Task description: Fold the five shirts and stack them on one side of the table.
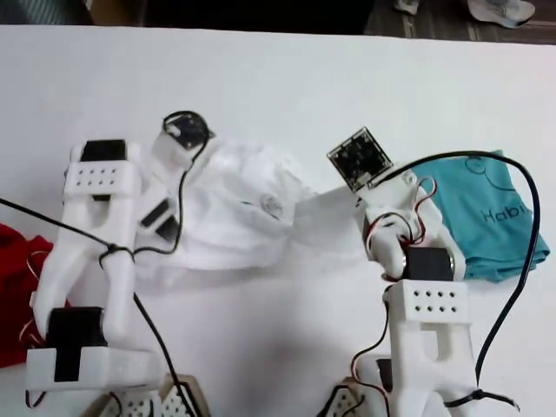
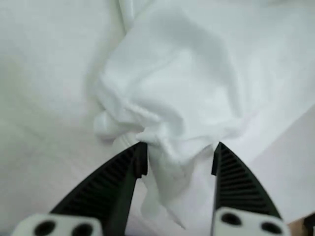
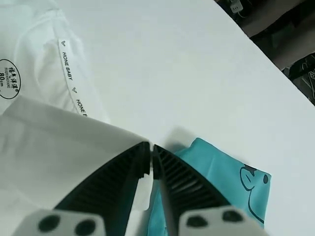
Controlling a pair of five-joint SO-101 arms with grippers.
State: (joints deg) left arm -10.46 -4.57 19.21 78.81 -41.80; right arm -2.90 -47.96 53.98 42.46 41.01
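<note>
The white shirt [image 1: 234, 208] lies crumpled in the middle of the table [image 1: 287, 78], between your two arms, not yet spread or folded. Your right claw [image 3: 151, 150] is closed, and it looks pinched onto the thin edge of the shirt on the side nearest the teal shirt. The cloth runs up to its tips as a taut panel, which suggests that you hold it there to pull that side out flat. Your left claw [image 2: 179, 160] is over the opposite side, with its jaws apart and a bunched ridge of fabric sitting between them. It straddles the cloth without clamping it, probably so that it can take the second corner.

The teal shirt [image 1: 486, 217] lies already folded just beside your right arm, at what I take to be the stacking side. A red shirt [image 1: 17, 287] lies unfolded at the left edge by your left arm, well apart from the white one.
</note>
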